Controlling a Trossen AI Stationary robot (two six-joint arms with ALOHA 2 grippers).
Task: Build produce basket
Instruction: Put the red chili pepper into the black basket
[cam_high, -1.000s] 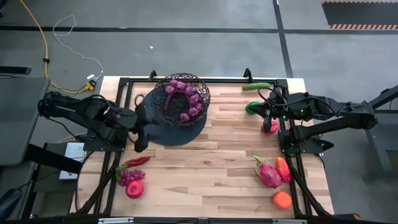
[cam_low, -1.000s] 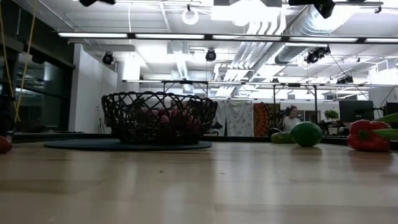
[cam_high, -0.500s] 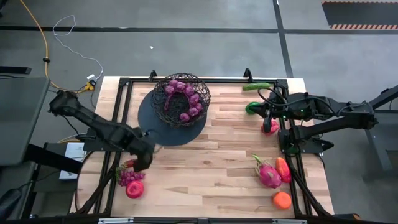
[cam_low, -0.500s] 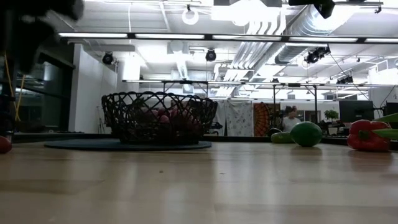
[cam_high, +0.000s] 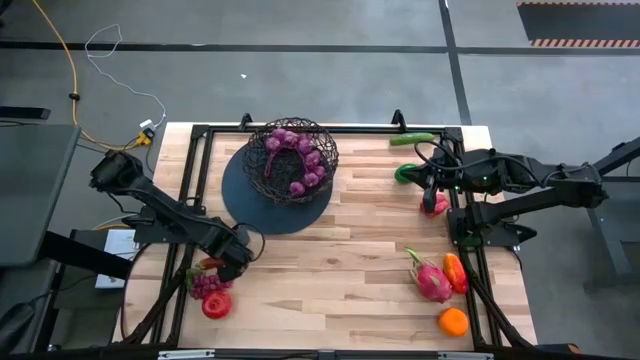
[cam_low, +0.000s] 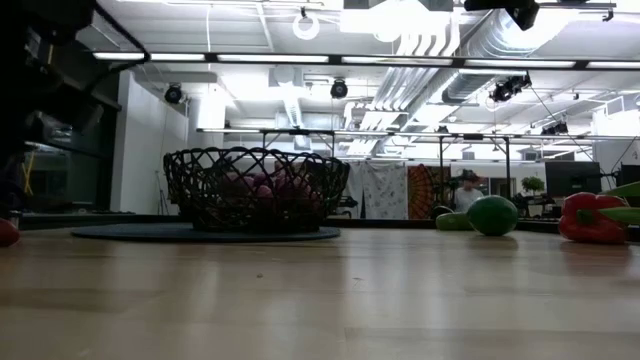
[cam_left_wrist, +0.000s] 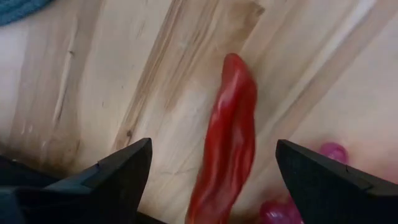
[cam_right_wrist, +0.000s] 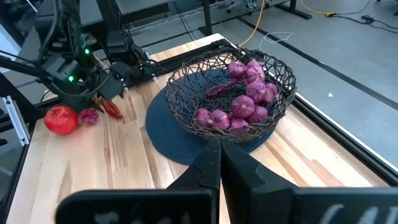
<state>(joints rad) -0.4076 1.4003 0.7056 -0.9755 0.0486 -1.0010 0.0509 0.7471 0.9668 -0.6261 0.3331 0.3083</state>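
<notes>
The black wire basket stands on a dark round disc at the table's far middle, with purple produce inside. A red chili lies flat on the wood near the left edge. My left gripper points down over it, open, one finger on either side of the chili without touching it. Purple grapes and a red fruit lie just nearer. My right gripper waits shut above the table's right side.
On the right lie a pink dragon fruit, an orange-red fruit, an orange, a green round fruit, a cucumber and a pink-red fruit. Bare wood spans the middle and near side.
My left gripper has swung from beside the basket toward the table's near edge and dropped low over the red chili, tipping until it points straight down. No produce has moved.
</notes>
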